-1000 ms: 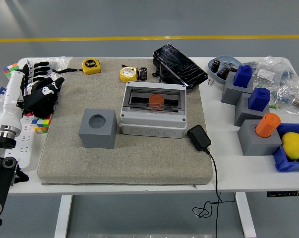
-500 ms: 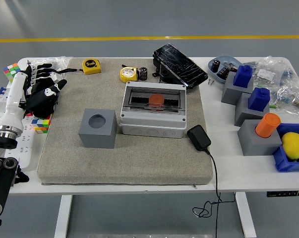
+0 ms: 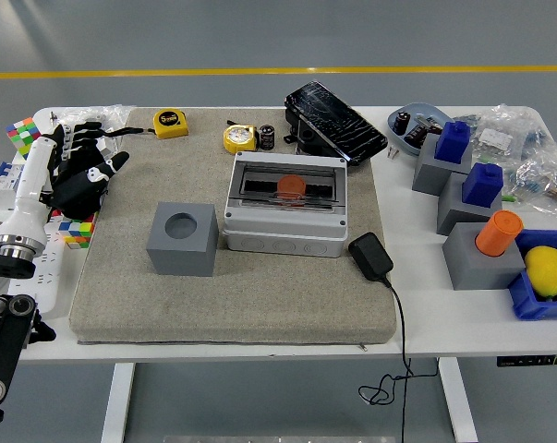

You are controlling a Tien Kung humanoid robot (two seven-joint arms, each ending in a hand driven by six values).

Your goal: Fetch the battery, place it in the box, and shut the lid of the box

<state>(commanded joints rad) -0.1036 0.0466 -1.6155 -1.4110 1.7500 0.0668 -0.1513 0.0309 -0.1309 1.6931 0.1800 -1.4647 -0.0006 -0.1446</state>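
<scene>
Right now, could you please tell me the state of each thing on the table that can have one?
box: lid shut, orange item visible through the clear window.
grey cube: round hole empty.
left hand: holding nothing, fingers relaxed, at the mat's far left corner.
charger: on the mat's right edge, cord trailing off the table.

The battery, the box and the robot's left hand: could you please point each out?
battery [image 3: 267, 137], head view, its side.
box [image 3: 283, 234], head view, front wall.
left hand [image 3: 82, 177], head view, back of the hand.
</scene>
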